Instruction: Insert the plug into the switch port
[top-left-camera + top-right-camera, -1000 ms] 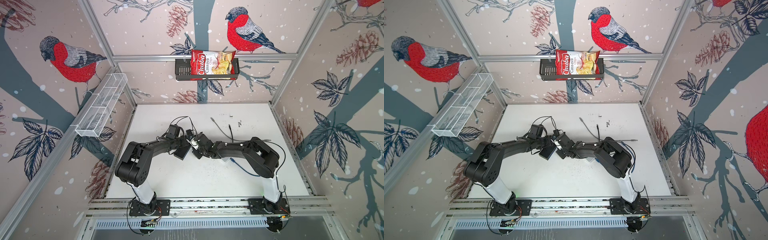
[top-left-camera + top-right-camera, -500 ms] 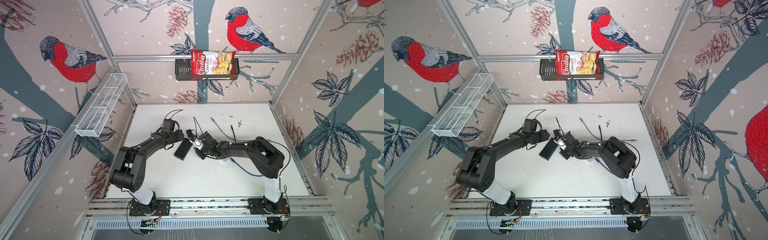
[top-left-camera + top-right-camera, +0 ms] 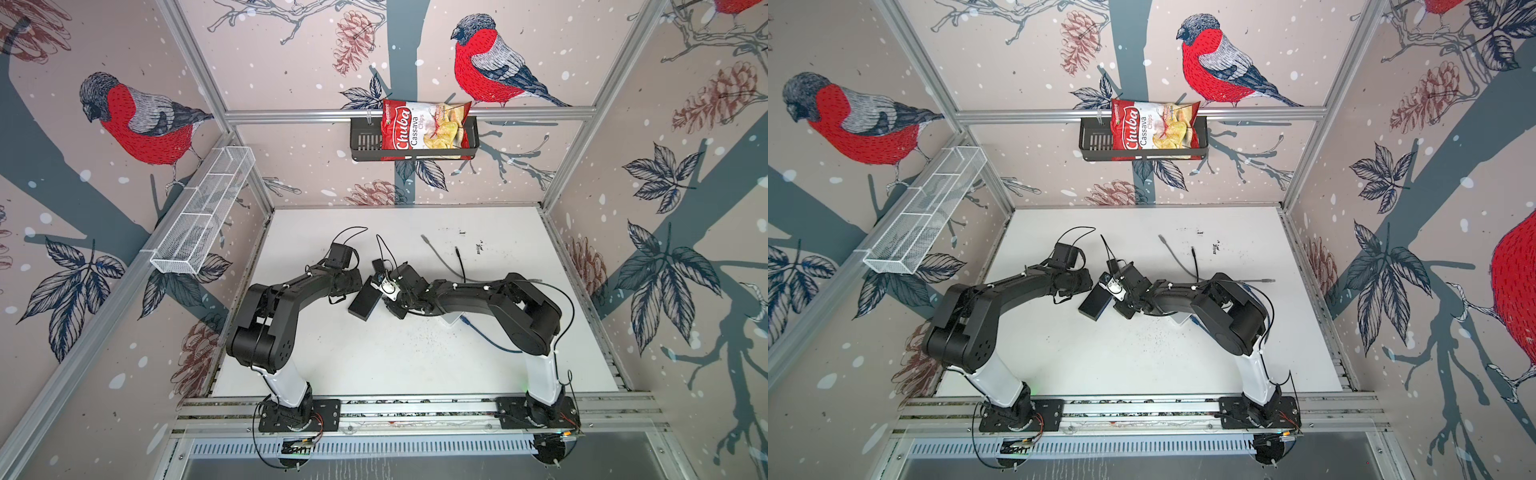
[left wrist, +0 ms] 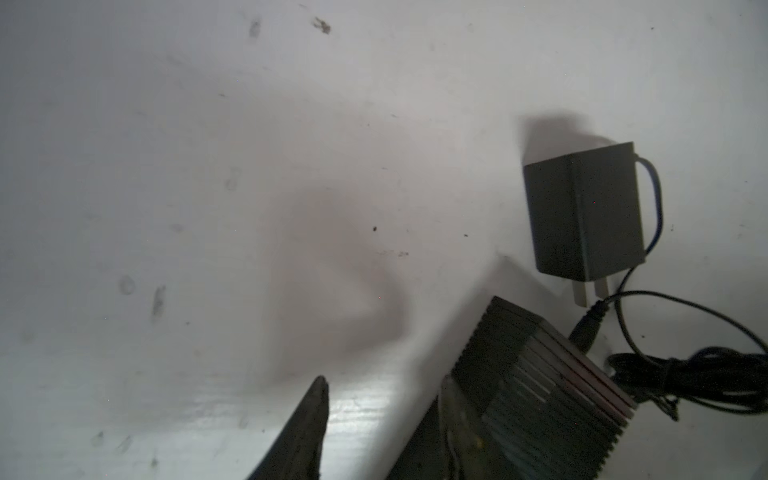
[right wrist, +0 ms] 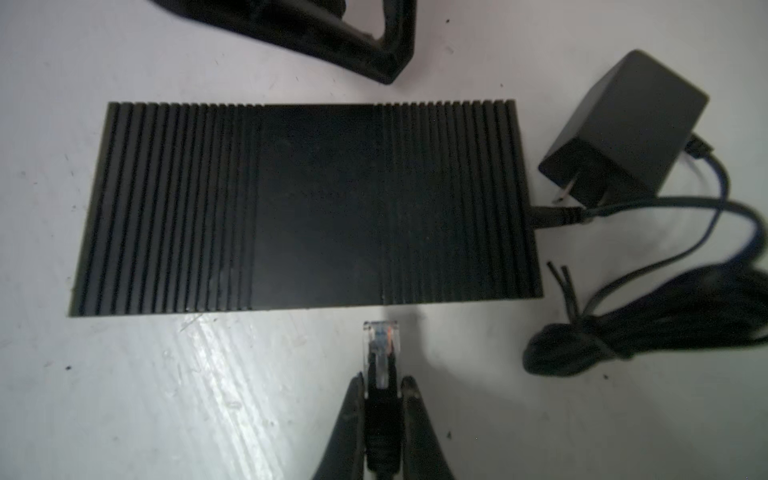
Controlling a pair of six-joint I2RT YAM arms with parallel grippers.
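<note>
The switch point(image 5: 307, 208) is a black ribbed box lying flat on the white table, seen in both top views point(image 3: 365, 300) point(image 3: 1096, 302). Its ports are hidden from every view. My right gripper point(image 5: 382, 380) is shut on the black boot of the plug point(image 5: 380, 345). The plug's clear tip points at the switch's long side, a short gap away. In the left wrist view my left gripper point(image 4: 382, 382) is open with table and a part of the switch's edge seen between its fingers. One of its fingers stands close beside the switch's other long side.
A black power adapter point(image 5: 623, 124) lies at the switch's end, its thin lead plugged into the switch, with a coiled black cable point(image 5: 644, 332) beside it. A grey cable point(image 3: 440, 257) and a blue cable point(image 3: 486, 336) lie near the right arm. A chips bag point(image 3: 424, 129) hangs in a rack on the back wall.
The left gripper let go of the switch, drew back, then came to its long side opposite the plug with narrower jaws. The right gripper still holds the plug by the switch's side.
</note>
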